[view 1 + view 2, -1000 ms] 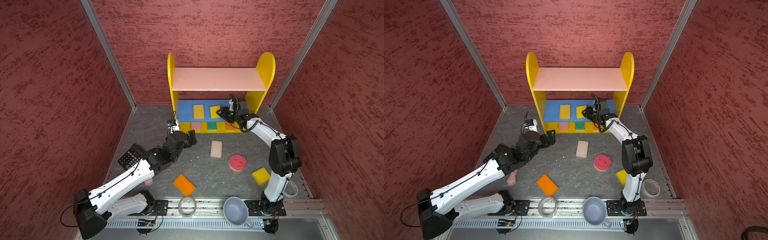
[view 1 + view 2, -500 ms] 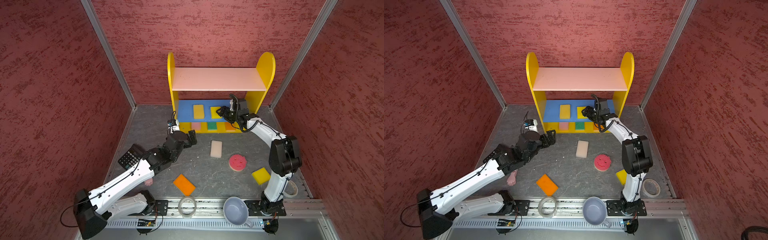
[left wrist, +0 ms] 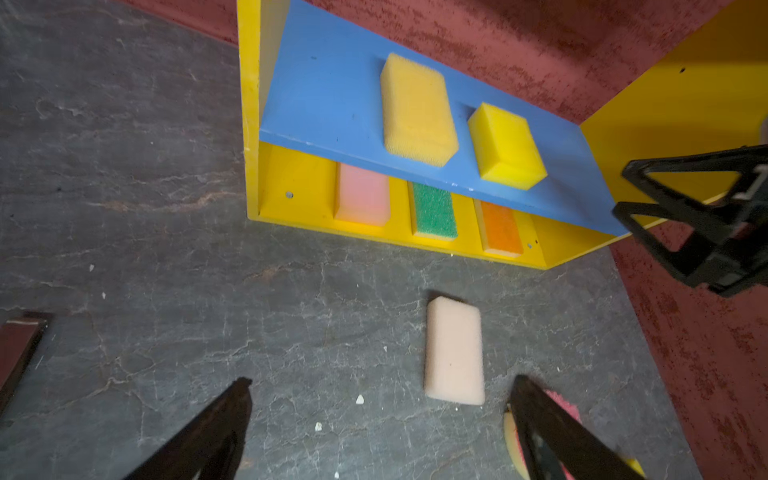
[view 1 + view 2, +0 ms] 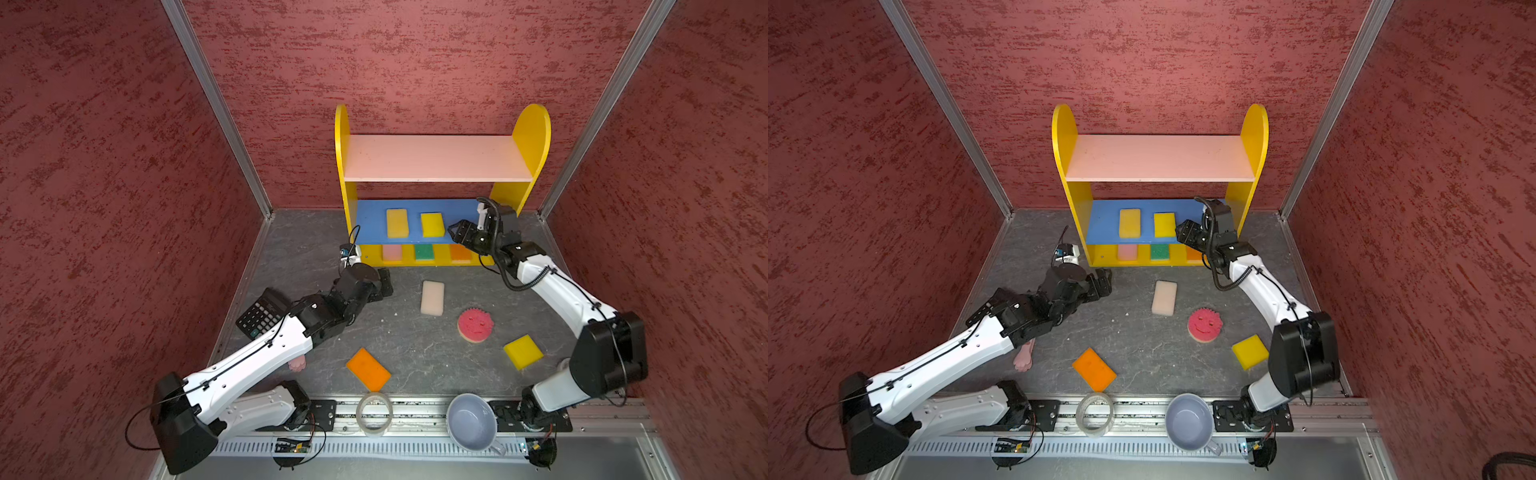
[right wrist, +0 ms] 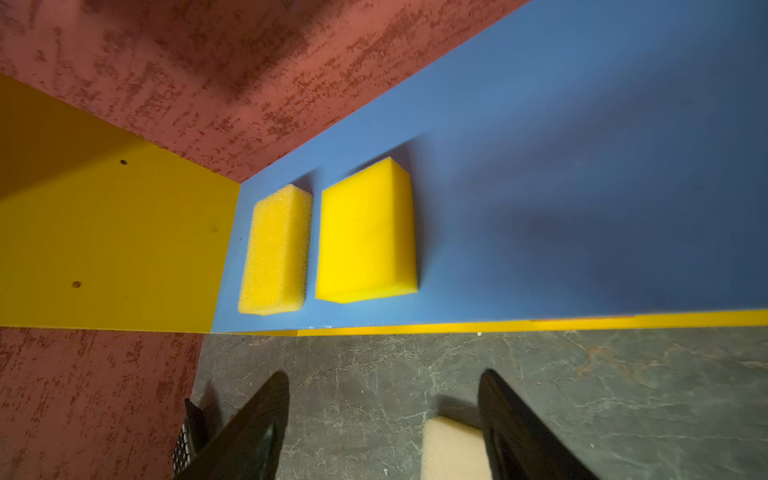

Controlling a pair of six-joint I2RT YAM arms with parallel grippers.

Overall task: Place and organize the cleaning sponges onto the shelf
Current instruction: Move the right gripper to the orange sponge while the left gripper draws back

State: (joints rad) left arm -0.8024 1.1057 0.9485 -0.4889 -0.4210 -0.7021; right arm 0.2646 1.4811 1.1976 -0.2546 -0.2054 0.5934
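The right gripper (image 4: 455, 231) hung wide and empty at the front of the shelf's (image 4: 532, 137) blue board (image 4: 370, 220) — in a top view the smooth yellow sponge (image 4: 432, 224) lay at its 9 o'clock, the coarse yellow sponge (image 4: 397, 223) beyond. The left gripper (image 4: 385, 282), also wide and empty, hovered over the floor (image 4: 415, 353) — the white sponge (image 4: 432, 297) lay at its 3 o'clock, apart.

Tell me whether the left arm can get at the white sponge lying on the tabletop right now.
Probably yes. The left gripper is open and empty, pointed toward the white sponge, which lies flat with only bare tabletop between them.
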